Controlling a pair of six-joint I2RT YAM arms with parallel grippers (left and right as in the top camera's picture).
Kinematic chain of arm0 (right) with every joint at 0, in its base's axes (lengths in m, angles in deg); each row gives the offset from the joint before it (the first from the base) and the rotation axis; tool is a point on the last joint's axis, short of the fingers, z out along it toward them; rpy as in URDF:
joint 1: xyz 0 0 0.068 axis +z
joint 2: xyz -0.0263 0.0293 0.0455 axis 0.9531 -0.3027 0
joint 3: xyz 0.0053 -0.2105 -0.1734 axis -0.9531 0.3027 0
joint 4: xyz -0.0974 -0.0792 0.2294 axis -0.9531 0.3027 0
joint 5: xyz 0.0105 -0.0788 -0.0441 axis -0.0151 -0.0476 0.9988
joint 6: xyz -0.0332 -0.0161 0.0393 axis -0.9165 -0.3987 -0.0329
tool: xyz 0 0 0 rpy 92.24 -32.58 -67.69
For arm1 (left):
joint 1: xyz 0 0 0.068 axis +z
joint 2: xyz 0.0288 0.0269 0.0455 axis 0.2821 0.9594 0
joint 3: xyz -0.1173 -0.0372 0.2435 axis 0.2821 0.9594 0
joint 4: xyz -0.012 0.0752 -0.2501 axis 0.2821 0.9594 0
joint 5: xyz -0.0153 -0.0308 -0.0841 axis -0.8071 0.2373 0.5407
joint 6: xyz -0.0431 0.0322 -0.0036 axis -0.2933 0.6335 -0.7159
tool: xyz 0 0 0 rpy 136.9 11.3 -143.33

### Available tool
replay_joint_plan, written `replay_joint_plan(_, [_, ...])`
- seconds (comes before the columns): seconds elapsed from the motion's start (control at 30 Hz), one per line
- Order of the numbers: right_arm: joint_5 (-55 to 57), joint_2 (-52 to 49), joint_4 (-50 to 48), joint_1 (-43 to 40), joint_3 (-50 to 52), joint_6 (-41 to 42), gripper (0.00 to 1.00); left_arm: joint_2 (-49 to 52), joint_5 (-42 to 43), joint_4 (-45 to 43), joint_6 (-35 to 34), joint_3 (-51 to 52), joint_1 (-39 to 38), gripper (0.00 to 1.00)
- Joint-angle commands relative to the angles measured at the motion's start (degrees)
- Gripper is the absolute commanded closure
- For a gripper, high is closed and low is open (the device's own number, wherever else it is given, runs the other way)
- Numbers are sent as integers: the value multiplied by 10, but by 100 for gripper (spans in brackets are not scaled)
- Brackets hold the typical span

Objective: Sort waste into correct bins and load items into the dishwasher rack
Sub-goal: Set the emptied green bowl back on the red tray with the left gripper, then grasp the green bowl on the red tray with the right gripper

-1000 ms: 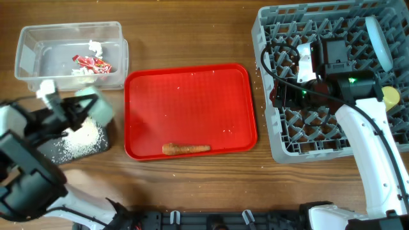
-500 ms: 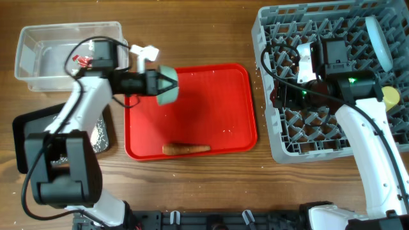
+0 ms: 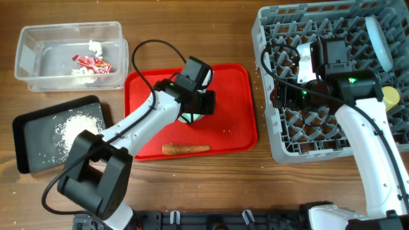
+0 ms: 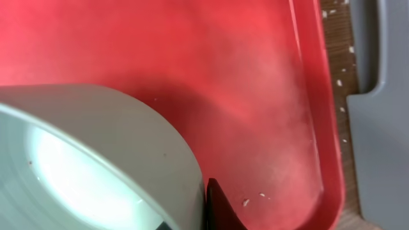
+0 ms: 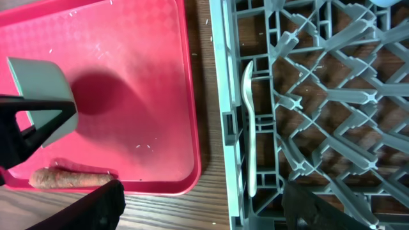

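At the far left of the counter (image 3: 192, 32), the clear tub (image 3: 27, 64) is sitting with the red wrapper (image 3: 93, 62) and a few white scraps (image 3: 96, 46) lying inside it. Just below it, the black tray (image 3: 29, 144) is resting at a slight angle, and a patch of white grains (image 3: 75, 128) is lying in its middle.

To the right, the red tray (image 3: 223, 89) is taking up the centre. A few stray grains are dotting its surface, and the carrot (image 3: 185, 149) is lying along its near edge. The left arm is reaching across from the lower left, and the left hand (image 3: 195, 108) is hanging over the middle of the red tray. It is clamping the rim of the bowl (image 5: 39, 83) between its black fingers (image 4: 218, 206). The bowl is tipping onto its side and casting a shadow on the red tray beside it, above the carrot and apart from it.

Further right, the rack (image 3: 268, 128) is filling the right side, with loose grains scattered on the counter along its left wall. A white spoon (image 5: 249, 128) is lying inside, along that wall. The right arm is stretching over the rack, and the right hand (image 5: 203, 188) is hanging above its left edge with its fingers spread wide, holding nothing. At the rack's far right, the plate (image 3: 378, 41) is standing on edge between the pegs, and the cup (image 3: 391, 96) is sitting just below it.
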Motion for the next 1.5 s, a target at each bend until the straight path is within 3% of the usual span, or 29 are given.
replay_joint_plan(0.0, [6,8,3,0,2,-6,18,13,-43,0,-15,-3,-1,79])
replay_joint_plan(0.03, [6,8,3,0,2,-6,18,13,-43,-2,-15,-3,-1,78])
replay_joint_plan(0.1, [6,8,3,0,2,-6,16,12,-43,-2,-14,-5,-1,60])
replay_joint_plan(0.13, [6,8,3,0,2,-5,14,9,-43,4,-15,-7,0,58])
replay_joint_plan(0.2, [5,8,-6,0,2,-6,5,-16,-43,37,-15,-22,12,51])
replay_joint_plan(0.37, [-35,8,-62,0,2,-3,7,-122,-43,129,-15,-39,118,28])
replay_joint_plan(0.5, [-93,3,-117,24,2,18,14,-191,-39,227,-15,-39,255,17])
replay_joint_plan(0.6, [-77,-23,-168,108,2,47,13,-200,-38,276,-15,-39,344,10])
replay_joint_plan(0.83, [2,-179,-253,238,2,135,14,-197,-34,291,-15,-37,387,3])
replay_joint_plan(1.07, [0,-300,-281,248,2,166,31,-196,-32,291,-15,-37,387,1])
replay_joint_plan(1.2, [-7,-326,-286,248,2,175,57,-196,-32,291,-15,-37,387,0])
replay_joint_plan(1.33, [-32,-335,-290,249,2,174,66,-195,-32,291,-15,-37,387,0])
replay_joint_plan(1.47, [-31,-335,-292,249,2,175,93,-195,-32,292,-15,-37,387,0])
